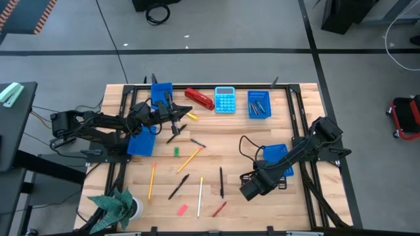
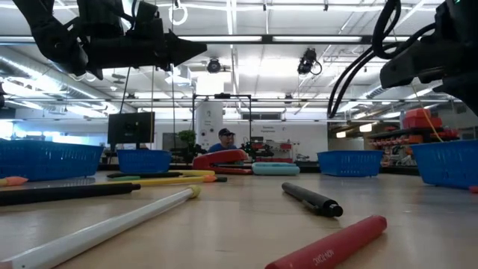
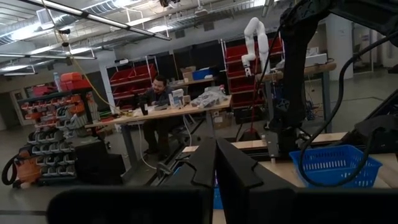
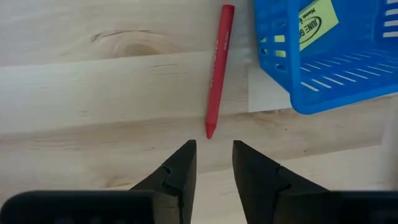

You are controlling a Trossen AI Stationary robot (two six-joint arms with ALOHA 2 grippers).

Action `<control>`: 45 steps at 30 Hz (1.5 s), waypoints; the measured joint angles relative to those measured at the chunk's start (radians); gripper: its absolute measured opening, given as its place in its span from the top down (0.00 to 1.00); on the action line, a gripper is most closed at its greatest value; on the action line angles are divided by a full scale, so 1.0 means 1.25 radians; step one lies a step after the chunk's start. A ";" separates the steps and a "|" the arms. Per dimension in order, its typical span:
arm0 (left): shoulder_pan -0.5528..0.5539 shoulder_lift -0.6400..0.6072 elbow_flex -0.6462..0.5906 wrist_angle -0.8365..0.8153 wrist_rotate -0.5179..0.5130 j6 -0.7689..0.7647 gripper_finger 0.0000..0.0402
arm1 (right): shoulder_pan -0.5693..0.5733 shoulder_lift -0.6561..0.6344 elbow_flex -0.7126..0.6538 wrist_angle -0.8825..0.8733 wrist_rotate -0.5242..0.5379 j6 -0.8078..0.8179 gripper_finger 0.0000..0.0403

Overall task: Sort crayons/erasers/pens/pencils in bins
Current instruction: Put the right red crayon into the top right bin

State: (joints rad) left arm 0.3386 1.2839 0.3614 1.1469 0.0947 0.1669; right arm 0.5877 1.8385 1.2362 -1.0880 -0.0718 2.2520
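On the near right part of the wooden surface (image 1: 230, 147), the right claw (image 4: 211, 163) hangs just above the boards with its fingers spread apart, holding nothing, and the tip of a red crayon (image 4: 218, 68) lies a little ahead of the gap between them. The crayon lies flat and apart from everything, its far end close beside the corner of a blue bin (image 4: 329, 56) that carries a yellow label on its perforated floor; from above the same bin (image 1: 275, 159) sits beside the right arm. A wax stick like this is likely light and stiff yet brittle, and its paper wrap should give decent grip, so the safest hold would be across its middle, fingers closing on the two long sides, with only gentle pressure to avoid snapping it or rolling it away. Because the bin wall is so near the far end, the grasp is better taken nearer the pointed end. Farther back on the left, the left claw (image 1: 176, 118) hovers with its fingers pressed together, apparently empty, near another blue bin (image 1: 161, 94).
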 joint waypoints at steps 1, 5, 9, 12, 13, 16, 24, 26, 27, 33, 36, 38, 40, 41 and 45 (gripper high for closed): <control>0.000 0.000 0.000 0.000 0.000 0.000 0.94 | 0.000 0.000 0.000 -0.001 0.003 -0.001 0.72; 0.000 0.000 0.000 0.000 0.000 0.000 0.95 | 0.000 0.000 -0.004 0.000 0.013 -0.003 0.72; 0.000 0.000 0.000 0.000 0.000 0.000 0.97 | 0.000 0.000 -0.031 0.033 0.012 -0.003 0.73; 0.000 0.000 0.000 0.000 0.000 0.000 0.97 | 0.000 0.000 -0.063 0.085 0.012 -0.003 0.73; 0.000 0.000 0.000 0.000 0.000 0.000 0.96 | 0.000 0.000 -0.072 0.096 0.012 -0.003 0.73; 0.000 0.000 0.000 0.000 0.000 0.001 0.94 | 0.000 0.000 -0.095 0.131 0.010 -0.002 0.73; 0.000 0.000 0.000 0.000 0.000 0.001 0.97 | 0.000 -0.002 -0.131 0.158 0.008 -0.003 0.73; 0.000 0.000 0.000 0.000 0.000 0.001 0.97 | 0.000 -0.003 -0.135 0.162 0.008 -0.003 0.73; 0.000 0.000 0.000 0.000 0.000 0.001 0.97 | 0.000 -0.003 -0.137 0.164 0.008 -0.003 0.73; 0.000 0.000 0.000 0.000 0.000 0.001 0.94 | 0.000 -0.003 -0.138 0.166 0.015 -0.018 0.76; 0.000 0.000 0.000 0.000 0.000 0.001 0.94 | 0.000 -0.003 -0.138 0.169 0.019 -0.021 0.81; 0.000 0.000 0.000 0.000 0.000 0.001 0.95 | 0.000 -0.003 -0.138 0.172 0.019 -0.022 0.85; 0.000 0.000 0.000 0.000 0.000 0.001 0.96 | 0.000 -0.003 -0.138 0.174 0.019 -0.027 0.88; 0.000 0.000 0.000 0.000 0.000 0.001 0.96 | 0.000 -0.003 -0.138 0.174 0.019 -0.034 0.89; 0.000 0.000 0.000 0.000 0.000 0.001 0.96 | 0.000 -0.002 -0.133 0.170 0.027 -0.058 0.91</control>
State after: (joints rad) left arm 0.3382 1.2839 0.3614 1.1469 0.0944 0.1680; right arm 0.5877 1.8365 1.0701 -0.8760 -0.0387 2.1800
